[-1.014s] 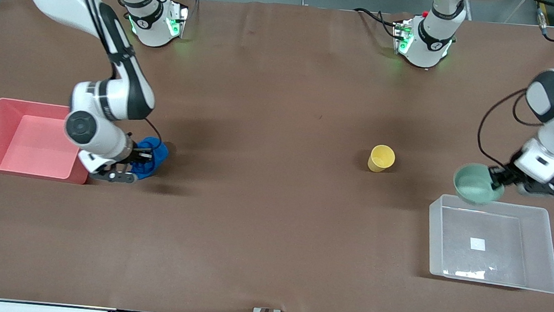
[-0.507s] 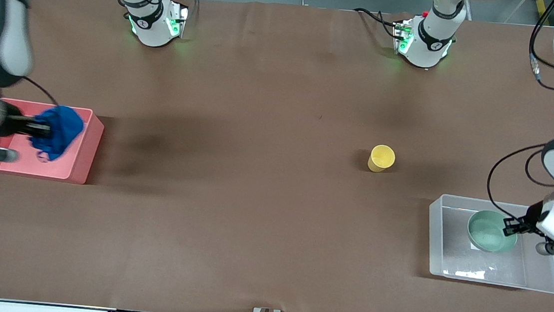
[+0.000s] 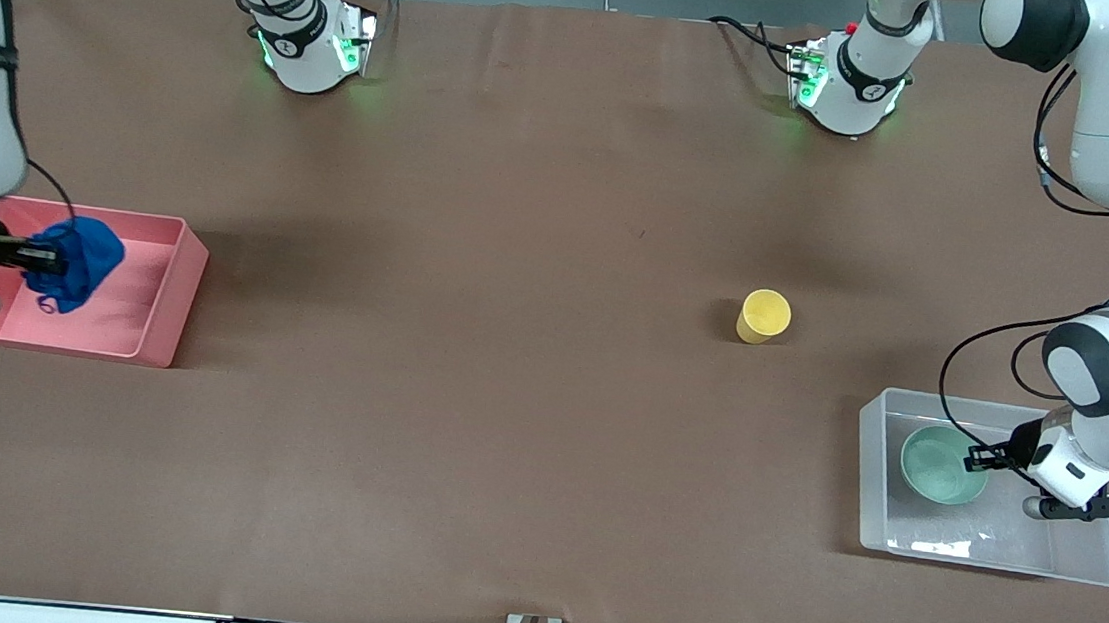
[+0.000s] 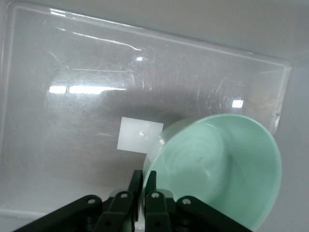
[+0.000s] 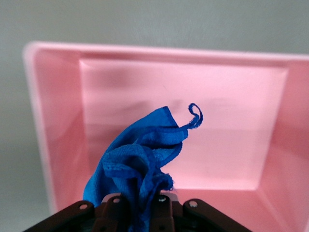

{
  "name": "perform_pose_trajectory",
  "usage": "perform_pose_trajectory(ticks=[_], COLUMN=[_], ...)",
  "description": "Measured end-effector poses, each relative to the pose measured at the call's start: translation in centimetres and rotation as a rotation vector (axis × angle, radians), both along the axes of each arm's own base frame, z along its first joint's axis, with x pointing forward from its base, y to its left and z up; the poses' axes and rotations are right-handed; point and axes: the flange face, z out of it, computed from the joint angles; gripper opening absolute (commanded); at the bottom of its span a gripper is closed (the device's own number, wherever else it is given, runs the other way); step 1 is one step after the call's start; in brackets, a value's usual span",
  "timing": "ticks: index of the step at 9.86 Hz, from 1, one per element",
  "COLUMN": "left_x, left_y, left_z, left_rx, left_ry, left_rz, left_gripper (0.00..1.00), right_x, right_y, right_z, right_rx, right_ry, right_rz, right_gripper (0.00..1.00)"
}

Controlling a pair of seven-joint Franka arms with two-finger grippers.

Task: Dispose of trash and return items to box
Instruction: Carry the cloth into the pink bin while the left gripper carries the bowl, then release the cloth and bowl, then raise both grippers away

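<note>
My right gripper point(image 3: 39, 258) is shut on the deep-blue trash wad point(image 3: 75, 260) and holds it over the pink bin point(image 3: 177, 291). In the right wrist view the wad point(image 5: 140, 162) hangs from my gripper point(image 5: 141, 207) above the bin's floor point(image 5: 231, 145). My left gripper point(image 3: 981, 457) is shut on the rim of the mint-green bowl point(image 3: 941, 465), inside the clear box point(image 3: 1090, 559). In the left wrist view my gripper point(image 4: 144, 186) pinches the bowl point(image 4: 227, 169) over the box's white sticker point(image 4: 136, 135). The yellow cup point(image 3: 764, 317) lies on the table, farther from the front camera than the box.
The pink bin stands at the right arm's end of the table, the clear box at the left arm's end. The two arm bases point(image 3: 309, 39) point(image 3: 848, 81) stand along the table's back edge. Brown tabletop point(image 3: 509, 368) stretches between the bins.
My right gripper carried the blue wad from the table beside the pink bin to over the bin's inside. My left gripper carried the bowl into the clear box and lowered it.
</note>
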Motion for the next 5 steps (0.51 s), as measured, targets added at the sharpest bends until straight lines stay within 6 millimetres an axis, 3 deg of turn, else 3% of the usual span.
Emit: perform_pose_trajectory(ticks=[1, 3, 5], left_x=[0.1, 0.9, 1.9], left_y=[0.0, 0.3, 0.2], left_z=[0.1, 2.4, 9.5], left_rx=[0.0, 0.01, 0.072], left_ry=[-0.003, -0.049, -0.137], left_rz=[0.001, -0.003, -0.058], left_gripper=[1.0, 1.0, 1.0], right_x=[-0.5, -0.8, -0.7], right_y=[-0.4, -0.9, -1.4], right_z=[-3.1, -7.0, -8.4], right_rx=[0.007, 0.018, 0.012], right_ry=[0.014, 0.035, 0.006], right_rz=[0.009, 0.025, 0.044], right_gripper=[0.13, 0.26, 1.0])
